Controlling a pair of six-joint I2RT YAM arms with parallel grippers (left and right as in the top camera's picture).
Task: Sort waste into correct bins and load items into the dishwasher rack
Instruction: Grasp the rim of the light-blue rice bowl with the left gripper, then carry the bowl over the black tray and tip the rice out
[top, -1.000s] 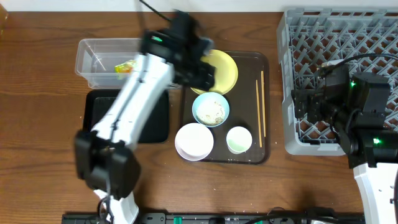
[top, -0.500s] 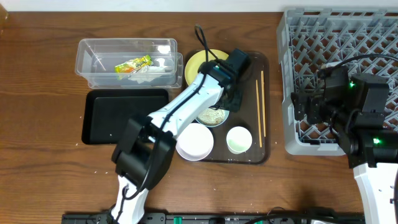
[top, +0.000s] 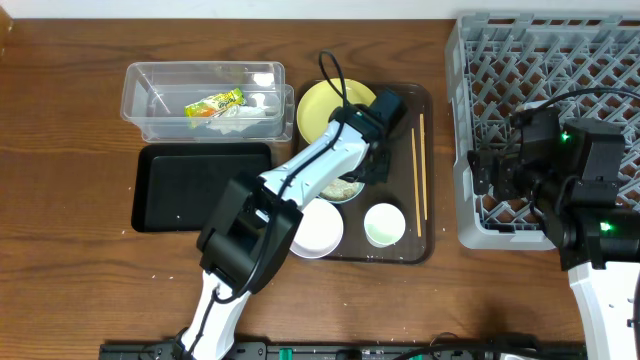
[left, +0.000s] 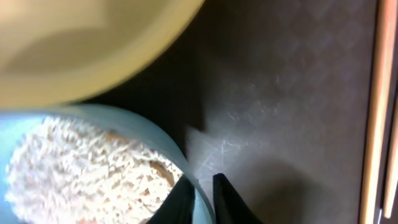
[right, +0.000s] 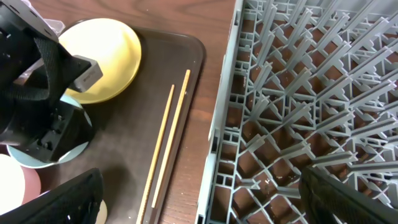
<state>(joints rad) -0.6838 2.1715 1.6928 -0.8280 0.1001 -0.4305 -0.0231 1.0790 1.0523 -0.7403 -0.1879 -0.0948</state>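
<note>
My left gripper (top: 370, 168) (left: 204, 202) is shut on the right rim of the light blue bowl (top: 338, 188) (left: 177, 146), one finger inside and one outside. White rice (left: 81, 168) fills the bowl. Behind it on the brown tray lies the yellow plate (top: 325, 108) (right: 109, 59). The white bowl (top: 314, 229) and the small white cup (top: 384, 224) stand at the tray's front. Two chopsticks (top: 418, 170) (right: 168, 143) lie along its right side. My right gripper (top: 490, 172) (right: 205, 205) hangs open over the left wall of the grey dishwasher rack (top: 560, 70) (right: 298, 93).
The clear tub (top: 150, 100) at the back left holds the snack wrapper (top: 215, 104) and white paper. The black tray (top: 200, 190) lies in front of it. The brown serving tray (top: 400, 250) sits between the bins and the rack.
My left arm moved down to the light blue bowl, and its jaws closed on the bowl's rim. The right arm has not moved.
</note>
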